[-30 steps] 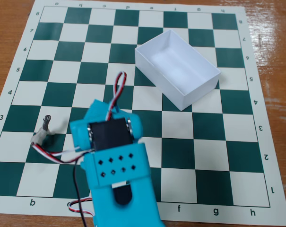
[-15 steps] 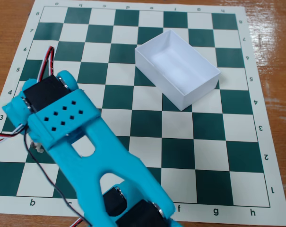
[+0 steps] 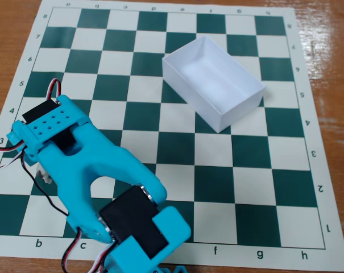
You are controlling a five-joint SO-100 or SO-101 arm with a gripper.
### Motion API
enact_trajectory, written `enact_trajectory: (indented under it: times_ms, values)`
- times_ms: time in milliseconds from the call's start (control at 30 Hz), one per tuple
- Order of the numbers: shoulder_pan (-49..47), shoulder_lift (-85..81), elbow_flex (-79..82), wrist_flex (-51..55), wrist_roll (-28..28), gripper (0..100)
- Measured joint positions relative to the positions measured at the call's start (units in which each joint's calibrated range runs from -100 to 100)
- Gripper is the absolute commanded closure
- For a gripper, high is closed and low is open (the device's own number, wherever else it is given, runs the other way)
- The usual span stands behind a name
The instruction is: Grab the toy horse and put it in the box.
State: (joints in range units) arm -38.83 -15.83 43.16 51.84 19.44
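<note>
Fixed view: blue arm (image 3: 86, 170) bends low, well left of the box (image 3: 212, 81), gripper hidden beneath, jaws can't tell. Toy horse (image 3: 44, 173) barely peeks beside it. Settle squarely before closing, then lift clear.

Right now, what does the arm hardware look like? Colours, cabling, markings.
The arm is cyan printed plastic with black servo blocks. A flat plate near its far end has two rows of small holes. Red, white and black wires loop out at the left. The gripper fingertips are hidden.
</note>
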Motion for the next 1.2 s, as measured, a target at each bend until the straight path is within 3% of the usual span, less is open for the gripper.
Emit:
enact_trajectory:
  times_ms: [667,767,867,1200]
  values:
    - [-1.9,16.9,-7.3,-4.3,-2.6,67]
    - [-2.5,19.2,-8.9,-4.3,-3.2,76]
    - [-2.9,21.5,-10.8,-4.3,-3.7,100]
    - [-3.3,23.1,-12.7,-3.3,-4.1,100]
